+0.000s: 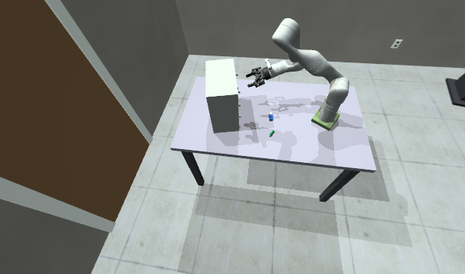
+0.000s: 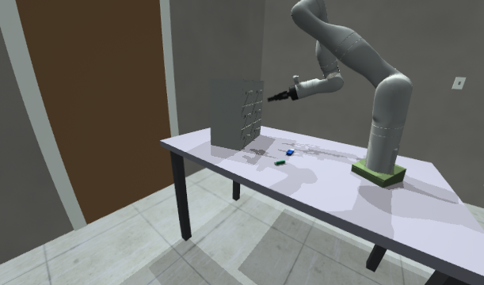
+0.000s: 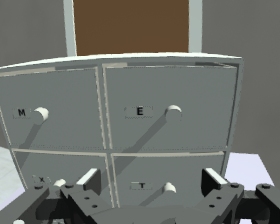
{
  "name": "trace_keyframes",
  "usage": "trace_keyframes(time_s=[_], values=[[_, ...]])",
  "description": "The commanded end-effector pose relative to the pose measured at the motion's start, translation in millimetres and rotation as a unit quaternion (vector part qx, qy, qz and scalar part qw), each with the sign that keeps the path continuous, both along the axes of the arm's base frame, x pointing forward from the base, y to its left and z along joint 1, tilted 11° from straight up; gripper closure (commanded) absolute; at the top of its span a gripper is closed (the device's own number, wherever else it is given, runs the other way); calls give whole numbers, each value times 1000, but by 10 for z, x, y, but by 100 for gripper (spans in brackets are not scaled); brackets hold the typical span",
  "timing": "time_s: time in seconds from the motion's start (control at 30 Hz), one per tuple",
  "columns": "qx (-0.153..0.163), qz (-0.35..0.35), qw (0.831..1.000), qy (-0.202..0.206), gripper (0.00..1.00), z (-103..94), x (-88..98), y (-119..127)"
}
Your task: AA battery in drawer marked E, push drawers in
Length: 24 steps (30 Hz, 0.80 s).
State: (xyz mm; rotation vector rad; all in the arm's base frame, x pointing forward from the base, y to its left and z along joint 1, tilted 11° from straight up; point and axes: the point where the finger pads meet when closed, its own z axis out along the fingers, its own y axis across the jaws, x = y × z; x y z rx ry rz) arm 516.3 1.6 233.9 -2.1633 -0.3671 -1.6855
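The chest (image 1: 221, 78) (image 2: 226, 115) stands at the table's far left, its drawer fronts facing the arm. Drawer E (image 3: 126, 90) is the upper right one in the wrist view and looks pushed in; its round knob (image 3: 174, 114) sticks out. The AA battery, a small green cylinder (image 1: 272, 133) (image 2: 280, 162), lies on the table in front of the chest; the wrist view does not show it. My gripper (image 1: 249, 81) (image 2: 268, 100) (image 3: 151, 180) is open and empty, a little off the chest's front, high above the table. In the wrist view its fingertips appear below drawer E's knob.
A small blue and white object (image 1: 271, 116) (image 2: 290, 152) lies on the table (image 1: 342, 152) (image 2: 329, 194) near the battery. Drawer M (image 3: 71, 90) is left of E, drawer T (image 3: 126, 172) below it, and drawer X at lower left. Their knobs stick out too.
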Motion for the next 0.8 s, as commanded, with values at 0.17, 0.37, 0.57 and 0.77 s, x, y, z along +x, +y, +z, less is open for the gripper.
trace_keyframes(time_s=[0.17,0.37,0.57,0.77], values=[[-1,0,1000,1,0,13,-1,-2],[-2,1,1000,2,0,16,-3,-3],[-3,1,1000,6,0,22,-8,-5],[-6,2,1000,12,0,31,-17,-11]])
